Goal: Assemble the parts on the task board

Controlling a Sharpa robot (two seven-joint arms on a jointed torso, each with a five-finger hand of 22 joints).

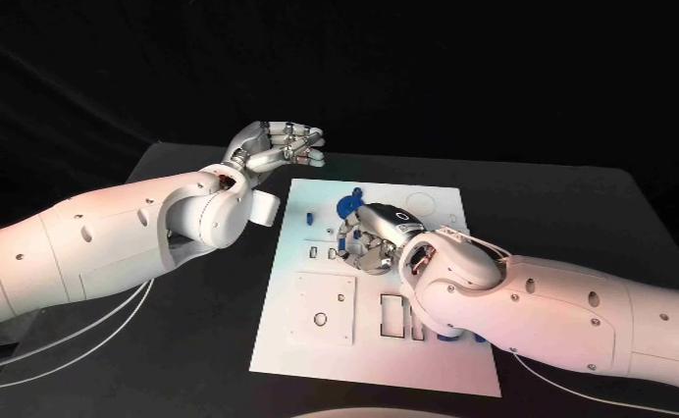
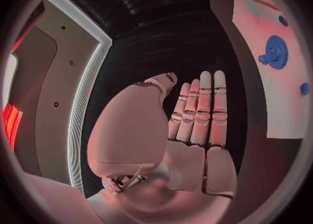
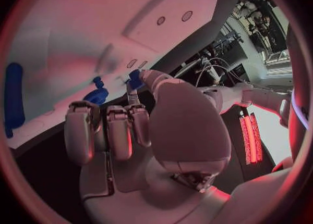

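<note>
Right hand (image 1: 375, 236) sits low over the task board (image 1: 425, 359), pinching a small blue part (image 3: 134, 79), left hand (image 1: 279, 148) hovers beyond it, fingers loosely apart and empty, no readable lettering.

Task board (image 1: 371, 335): white rect. plate, flat on black table, w/ cut-out slots & round holes across its face. Blue gear (image 1: 348, 204): toothed disc lying near board's far edge, partly behind the hand over the board; in left wrist view the gear (image 2: 277, 52) has a small blue peg just beside it. Further small blue parts: one (image 1: 307, 214) near the board's left edge; one elongated piece (image 3: 13, 95) flat on the board.
</note>
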